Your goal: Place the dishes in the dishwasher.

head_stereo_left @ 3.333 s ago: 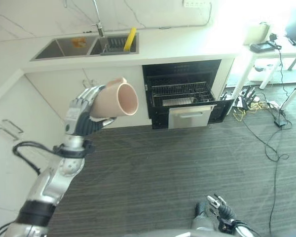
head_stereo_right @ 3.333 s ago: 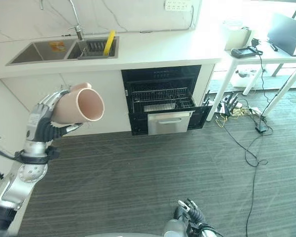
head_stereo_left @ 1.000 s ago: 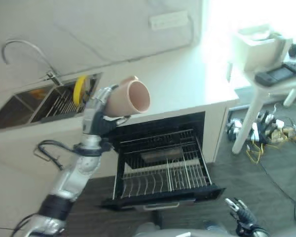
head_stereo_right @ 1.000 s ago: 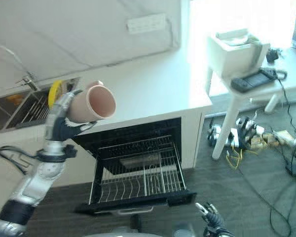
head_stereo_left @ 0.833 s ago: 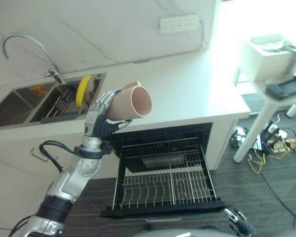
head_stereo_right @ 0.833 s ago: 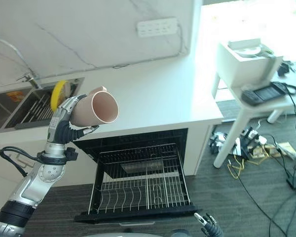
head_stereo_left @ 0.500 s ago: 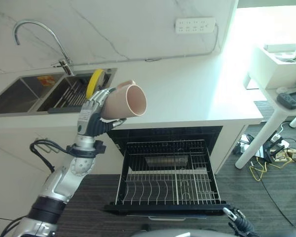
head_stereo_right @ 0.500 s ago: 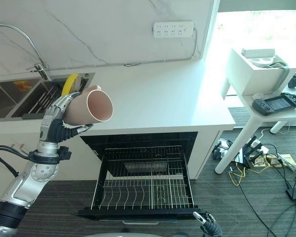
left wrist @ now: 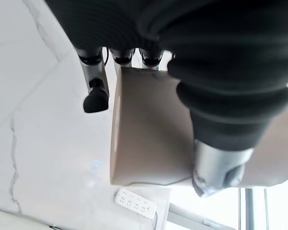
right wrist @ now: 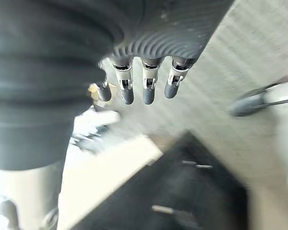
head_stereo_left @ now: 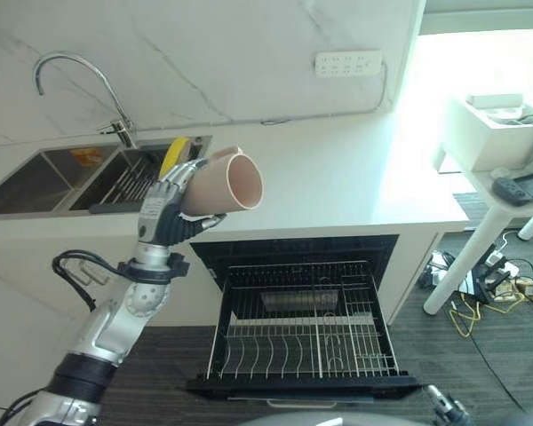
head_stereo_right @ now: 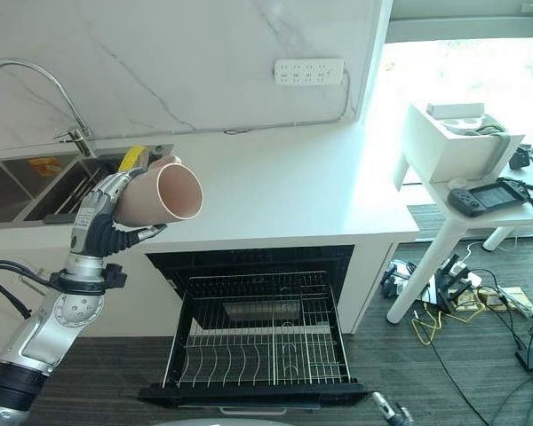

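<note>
The right hand (right wrist: 144,88) hung low over the grey floor (head_stereo_right: 444,373), near the front of the open dishwasher (head_stereo_right: 262,333), and its fingers (right wrist: 126,93) were straight and loose with nothing in them. The dishwasher sat under the white counter (head_stereo_right: 284,191). Its wire rack (head_stereo_left: 306,328) was pulled out, and it looked bare apart from the thin wire prongs and a grey tray at the back. Nothing stood between the rack and the cup. To the right of the dishwasher a tangle of wires (head_stereo_right: 444,306) lay on the floor under a small white table (head_stereo_right: 466,164), and a dark game pad (head_stereo_right: 481,195) lay on that table. The left hand (head_stereo_left: 164,209) was held up high, above the left front corner of the dishwasher and in front of the counter edge. It gripped a pink cup (head_stereo_left: 222,182) that lay on its side with the open mouth turned to the right. The fingers (head_stereo_left: 179,175) wrapped over the top of the cup and the thumb (head_stereo_left: 209,222) pressed up from below, so the closed end sat deep in the hand. Behind the cup a sink (head_stereo_left: 44,169) was set in the counter, with a yellow thing (head_stereo_left: 172,156) standing in a rack in it and a bent tap (head_stereo_left: 71,80) above. A white power strip (head_stereo_right: 308,71) was on the marble wall (head_stereo_right: 204,53).
</note>
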Controlling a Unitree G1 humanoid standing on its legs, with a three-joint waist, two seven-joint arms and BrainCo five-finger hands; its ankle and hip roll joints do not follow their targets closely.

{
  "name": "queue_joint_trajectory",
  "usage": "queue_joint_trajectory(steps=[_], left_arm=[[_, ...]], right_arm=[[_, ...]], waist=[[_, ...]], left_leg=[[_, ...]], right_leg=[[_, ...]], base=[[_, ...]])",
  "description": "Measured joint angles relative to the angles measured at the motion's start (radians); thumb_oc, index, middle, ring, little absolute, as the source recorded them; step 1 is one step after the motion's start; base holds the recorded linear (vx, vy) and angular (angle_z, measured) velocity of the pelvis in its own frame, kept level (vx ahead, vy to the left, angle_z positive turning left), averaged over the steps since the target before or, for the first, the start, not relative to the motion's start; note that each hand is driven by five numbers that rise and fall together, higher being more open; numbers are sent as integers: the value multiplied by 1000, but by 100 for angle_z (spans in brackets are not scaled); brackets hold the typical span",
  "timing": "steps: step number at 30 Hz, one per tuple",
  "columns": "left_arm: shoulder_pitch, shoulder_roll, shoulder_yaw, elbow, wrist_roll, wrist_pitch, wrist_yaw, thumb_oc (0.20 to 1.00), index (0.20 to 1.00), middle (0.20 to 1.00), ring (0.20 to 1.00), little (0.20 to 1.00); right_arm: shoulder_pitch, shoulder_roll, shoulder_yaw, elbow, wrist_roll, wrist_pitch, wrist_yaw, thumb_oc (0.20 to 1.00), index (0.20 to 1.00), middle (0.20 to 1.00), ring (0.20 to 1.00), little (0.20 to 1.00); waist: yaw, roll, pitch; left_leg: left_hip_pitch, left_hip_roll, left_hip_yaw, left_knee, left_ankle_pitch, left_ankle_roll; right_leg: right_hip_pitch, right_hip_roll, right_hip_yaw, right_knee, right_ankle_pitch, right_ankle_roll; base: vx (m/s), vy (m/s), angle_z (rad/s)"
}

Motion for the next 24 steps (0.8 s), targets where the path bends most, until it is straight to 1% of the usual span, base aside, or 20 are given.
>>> queue_joint_trajectory(steps=[3,5,6,7,9,10,11,12,13,14,16,18,20,21,23,24], left_arm=[[5,0,1,1,0,-14,-2,200,200,200,200,200],[18,0,5,1,0,-18,-6,200,200,200,200,200],[54,-10,36,2,0,-26,-8,200,200,200,200,200],[69,-11,45,4,0,-28,-8,200,200,200,200,200],[71,-29,44,8,0,-39,-21,200,200,200,200,200],[71,-30,43,8,0,-42,-28,200,200,200,200,200],[71,-38,38,15,-1,-45,-30,200,200,200,200,200],[71,-68,34,42,-2,-45,-42,200,200,200,200,200],[71,-79,23,54,-2,-43,-65,200,200,200,200,200],[67,-83,18,53,-5,-42,-96,200,200,200,200,200],[64,-96,-4,56,-67,-29,-141,200,200,200,200,200],[59,-155,-48,77,-152,-10,-203,200,200,200,200,200],[59,-200,-89,83,-203,3,-248,200,200,200,200,200],[59,-222,-94,83,-222,8,-262,200,200,200,200,200],[59,-299,-98,86,-316,26,-294,200,200,200,200,200],[59,-309,-103,87,-338,33,-305,200,200,200,200,200]], right_arm=[[5,-3,-38,-204,45,-72,-29,1000,1000,1000,1000,1000],[25,-1,-38,-333,52,-94,-44,1000,1000,1000,1000,1000],[50,12,-37,-507,61,-119,-53,1000,1000,1000,1000,1000],[53,15,-37,-588,60,-159,-48,1000,1000,1000,1000,1000],[31,14,-46,-645,61,-220,-49,1000,1000,1000,1000,1000],[27,15,-45,-651,60,-227,-49,1000,1000,1000,1000,1000],[30,16,-45,-674,58,-222,-55,1000,1000,1000,1000,1000],[32,21,-37,-771,36,-222,-61,1000,1000,1000,1000,1000],[28,23,-28,-852,7,-227,-54,1000,1000,1000,1000,1000],[10,22,-23,-861,-35,-241,-37,1000,1000,1000,1000,1000],[9,18,14,-890,-49,-235,-18,1000,1000,1000,1000,1000],[6,10,94,-929,-81,-214,26,1000,1000,1000,1000,1000],[-7,9,143,-931,-118,-187,59,1000,1000,1000,1000,1000],[-11,7,157,-932,-118,-177,60,1000,1000,1000,1000,1000],[-22,3,209,-936,-122,-148,78,1000,1000,1000,1000,1000],[-29,0,234,-937,-122,-136,90,1000,1000,1000,1000,1000]], waist=[[-13,-10,0],[-19,-17,2],[-31,-17,2],[-38,-20,2],[-41,-33,0],[-42,-35,1],[-49,-36,1],[-61,-23,1],[-70,-15,1],[-76,-19,0],[-76,-21,0],[-79,-22,0],[-77,-23,0],[-76,-23,0],[-70,-23,0],[-70,-23,0]], left_leg=[[2,0,9,0,-1,1],[2,-1,14,0,-1,1],[3,-1,29,0,-1,1],[6,-2,32,0,-1,2],[15,-6,31,0,-4,6],[15,-7,32,0,-4,7],[16,-11,33,0,-6,9],[16,-18,35,0,-8,12],[17,-22,40,0,-10,16],[22,-23,51,0,-11,17],[21,-23,58,0,-12,17],[21,-23,62,0,-12,17],[20,-23,62,0,-11,17],[20,-23,62,0,-11,17],[19,-23,62,0,-11,17],[19,-23,62,0,-11,17]], right_leg=[[-4,0,20,-7,7,8],[-8,0,22,-7,10,7],[-12,-2,27,-7,12,7],[-8,-2,39,-7,12,7],[1,-4,51,-7,17,2],[0,-5,50,-7,18,3],[-8,-9,51,-6,18,5],[-10,-16,53,-7,17,12],[-12,-21,61,-7,18,18],[-13,-21,73,-7,19,19],[-13,-22,78,-7,25,15],[-21,-22,80,-7,29,11],[-22,-22,81,-7,30,12],[-22,-22,81,-7,30,12],[-22,-22,81,-7,30,12],[-22,-21,81,-7,30,12]], base=[[-27,-5,-13],[-27,19,-10],[-7,44,-15],[0,45,-17],[-1,48,-10],[2,63,-5],[2,60,-5],[0,42,-10],[-4,36,-17],[-5,37,-19],[-6,24,-13],[-7,15,-6],[0,0,0],[0,0,0],[0,0,0],[0,0,0]])
